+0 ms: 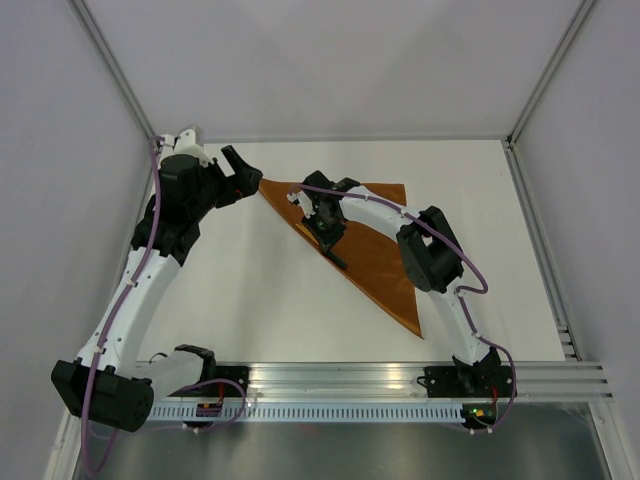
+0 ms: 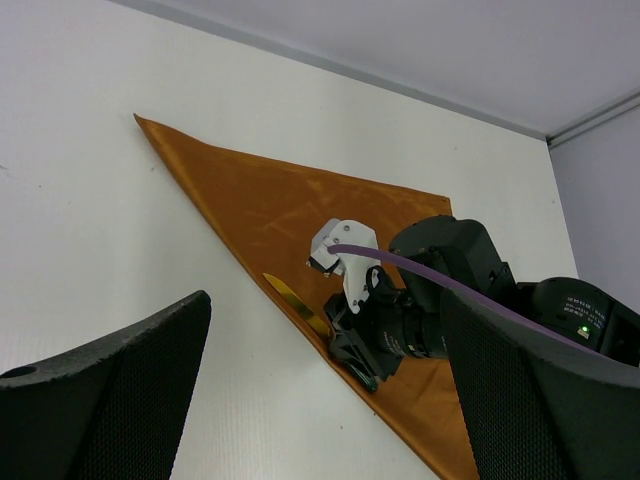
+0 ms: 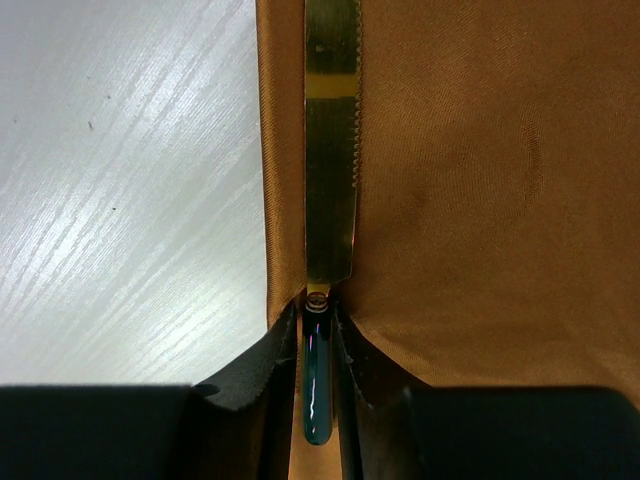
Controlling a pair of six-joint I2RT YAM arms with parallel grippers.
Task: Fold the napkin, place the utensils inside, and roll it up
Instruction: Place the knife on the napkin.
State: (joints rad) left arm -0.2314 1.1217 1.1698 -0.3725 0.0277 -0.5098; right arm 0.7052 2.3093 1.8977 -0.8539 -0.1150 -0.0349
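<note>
The rust-orange napkin (image 1: pixel 375 250) (image 2: pixel 250 200) (image 3: pixel 480 200) lies folded into a triangle on the white table. A slim knife lies on it along the long folded edge, with a gold serrated blade (image 3: pixel 330 170) (image 2: pixel 288 296) and a dark glossy handle (image 3: pixel 317 390). My right gripper (image 3: pixel 317 312) (image 1: pixel 328 228) (image 2: pixel 350 345) is down on the cloth. Its fingers (image 3: pixel 275 350) stand on either side of the handle with a thin gap each side, so it is open narrowly. My left gripper (image 1: pixel 243 170) (image 2: pixel 322 340) hovers wide open and empty by the napkin's far left corner (image 1: pixel 264 184).
White enclosure walls with metal corner posts (image 1: pixel 120 70) close in the table on three sides. An aluminium rail (image 1: pixel 400 380) carrying both arm bases runs along the near edge. A purple cable (image 2: pixel 450 285) loops off the right arm.
</note>
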